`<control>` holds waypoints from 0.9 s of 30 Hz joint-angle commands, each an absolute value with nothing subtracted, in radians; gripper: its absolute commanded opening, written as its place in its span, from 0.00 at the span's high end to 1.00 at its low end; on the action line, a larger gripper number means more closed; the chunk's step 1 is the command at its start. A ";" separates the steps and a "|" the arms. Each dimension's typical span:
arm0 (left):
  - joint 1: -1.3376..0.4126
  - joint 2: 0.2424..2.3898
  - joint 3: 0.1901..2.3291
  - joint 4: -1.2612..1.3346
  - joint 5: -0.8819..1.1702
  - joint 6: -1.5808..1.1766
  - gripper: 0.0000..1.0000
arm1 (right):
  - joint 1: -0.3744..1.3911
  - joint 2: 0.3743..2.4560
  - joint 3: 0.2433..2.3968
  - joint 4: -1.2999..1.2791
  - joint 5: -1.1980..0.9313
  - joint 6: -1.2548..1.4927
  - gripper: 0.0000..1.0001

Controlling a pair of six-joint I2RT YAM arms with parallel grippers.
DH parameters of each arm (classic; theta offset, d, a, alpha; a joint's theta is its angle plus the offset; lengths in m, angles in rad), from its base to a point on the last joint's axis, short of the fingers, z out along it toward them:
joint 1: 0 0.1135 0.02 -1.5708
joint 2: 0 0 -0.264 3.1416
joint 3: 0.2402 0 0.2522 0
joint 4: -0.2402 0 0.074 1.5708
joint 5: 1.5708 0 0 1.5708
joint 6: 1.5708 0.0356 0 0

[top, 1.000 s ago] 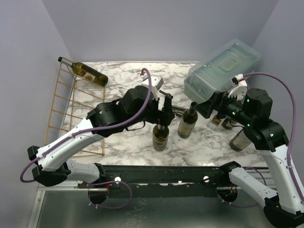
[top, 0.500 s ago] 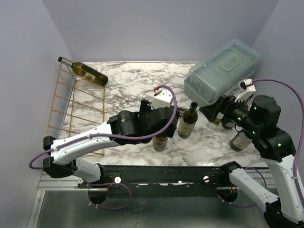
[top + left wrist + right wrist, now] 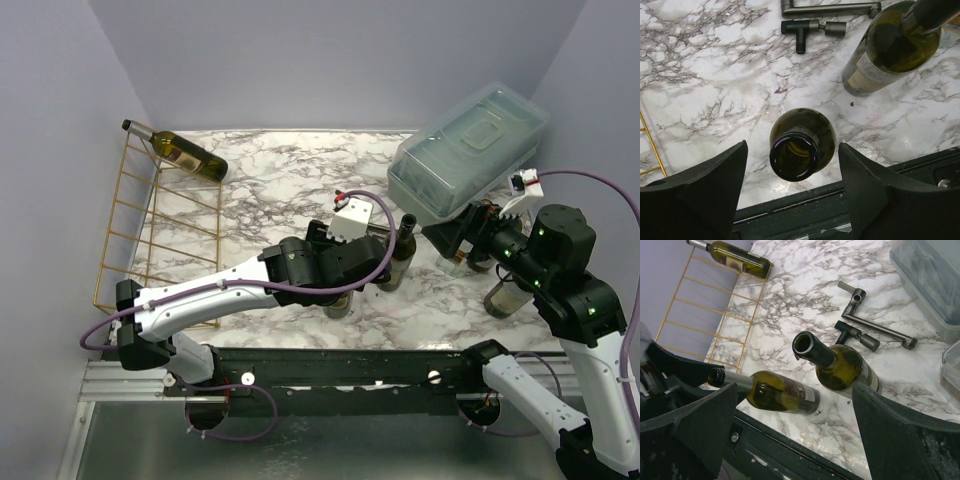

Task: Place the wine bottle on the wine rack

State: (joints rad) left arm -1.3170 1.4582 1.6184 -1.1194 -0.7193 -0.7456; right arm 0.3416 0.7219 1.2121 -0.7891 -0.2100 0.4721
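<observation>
While the left fingers straddle the upright wine bottle, we see gaps either side.
We note the right fingers spread wide, holding nothing.

Soft, even overhead light, marble surface bright with only faint diffuse shadows, mild sheen on the glass of the wine bottle, wrist views sharp mid-frame, dark fingers near the lens soft and underexposed, slight wide-angle bending at edges

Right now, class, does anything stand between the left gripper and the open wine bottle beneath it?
Nothing visible does: the wine bottle shows its open mouth right in the gap of the open left gripper; the other bottle stands aside.
</observation>
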 commanded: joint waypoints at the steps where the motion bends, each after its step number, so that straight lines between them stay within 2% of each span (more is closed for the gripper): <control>1: -1.320 1.495 1.590 -1.140 -0.772 -0.778 0.28 | 0.348 0.724 1.207 -0.801 -0.206 0.486 0.01; 19: -1.305 1.490 1.537 -1.073 -0.803 -0.785 0.42 | 0.348 0.735 1.186 -0.774 -0.217 0.499 0.01; 27: -1.296 1.472 1.516 -1.028 -0.771 -0.774 0.65 | 0.348 0.733 1.188 -0.775 -0.212 0.501 0.01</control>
State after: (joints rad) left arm -1.3083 1.5055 1.5341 -1.0603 -0.7773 -0.7879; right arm 0.3416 0.7345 1.1919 -0.7868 -0.2100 0.4969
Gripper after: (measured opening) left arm 0.413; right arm 0.988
